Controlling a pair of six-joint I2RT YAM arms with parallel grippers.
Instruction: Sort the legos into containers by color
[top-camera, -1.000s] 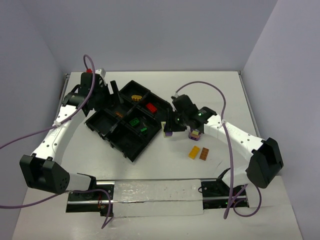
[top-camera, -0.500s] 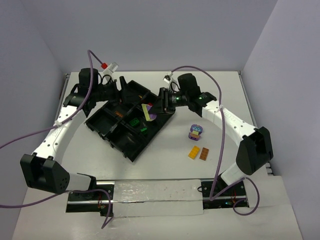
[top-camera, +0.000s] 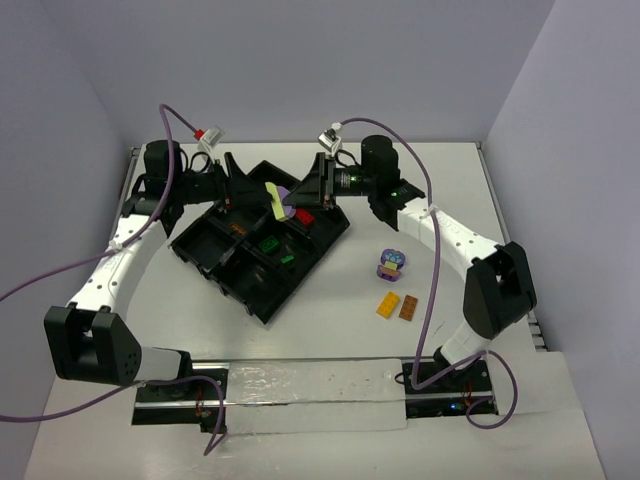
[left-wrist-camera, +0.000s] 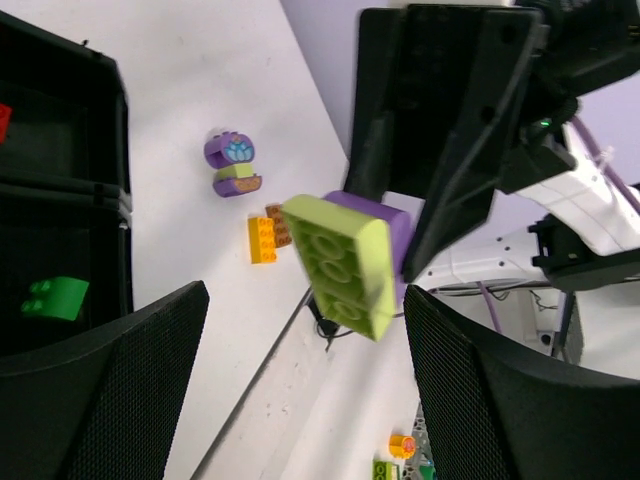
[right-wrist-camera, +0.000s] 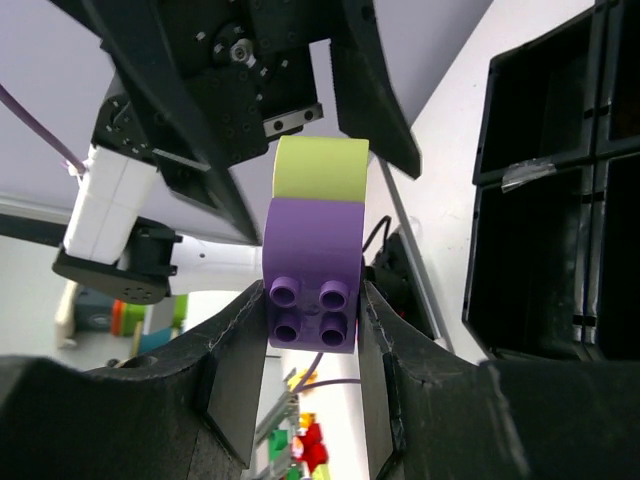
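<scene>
upper centre, over the tray (top-camera: 262, 312), our right claw (right-wrist-camera: 312, 300) has raised its pinched purple-lime pair (left-wrist-camera: 350, 262) into our spread left claw (left-wrist-camera: 305, 350), presumably for splitting.

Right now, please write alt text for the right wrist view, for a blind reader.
The right gripper clamps a purple brick with a lime brick stuck on its far end. Beyond them, the open left gripper faces the camera, a finger on each side of the lime brick. A black tray fills the right edge.
</scene>
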